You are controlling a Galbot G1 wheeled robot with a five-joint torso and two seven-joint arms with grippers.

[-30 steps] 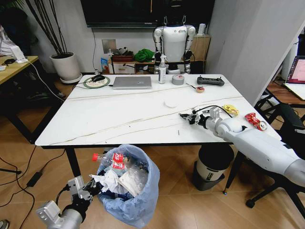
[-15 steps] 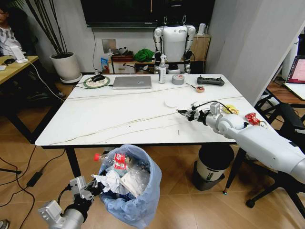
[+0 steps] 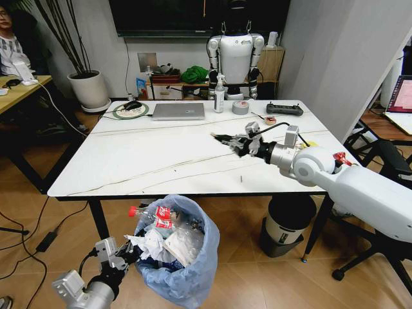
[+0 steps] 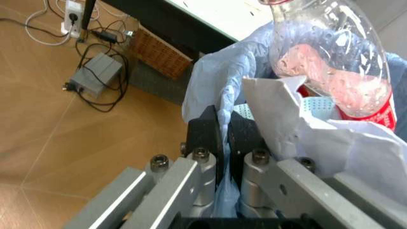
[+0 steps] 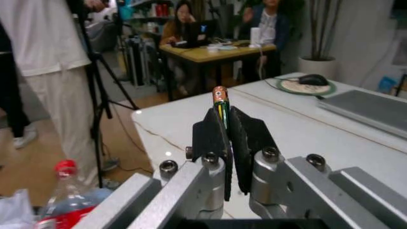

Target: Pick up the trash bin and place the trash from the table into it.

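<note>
Wooden flooring runs under a white marble-look table [image 3: 161,161] with thin grey veins and black legs, standing in an office room with a dark screen on the far wall. One closed laptop [image 3: 178,111], one spray bottle [image 3: 219,94], one tape roll [image 3: 240,107] and one black controller [image 3: 284,109] sit along the far side of the top. Two small items lie near the right edge beside the right arm: a yellow wrapper [image 3: 313,145] and a crushed red can [image 3: 339,159].

One trash bin [image 3: 187,270], lined with a crinkly light-blue bag, stands on the floor just in front of the table's near edge. It is heaped with crumpled white tissues [image 3: 154,246] and one clear red-capped bottle [image 3: 151,213]. The left gripper [image 4: 224,136] is down beside the bin, its fingers pressed together on the bag's rim.

The right gripper [image 5: 226,125] reaches out over the middle of the table, its fingers pinched on one small battery [image 5: 220,102] with a coppery tip, held clear of the surface.

One white humanoid robot [image 3: 235,58] stands beyond the table, one potted plant [image 3: 89,87] stands at the back left, and one black-and-white bin [image 3: 288,222] sits under the right side of the table.
</note>
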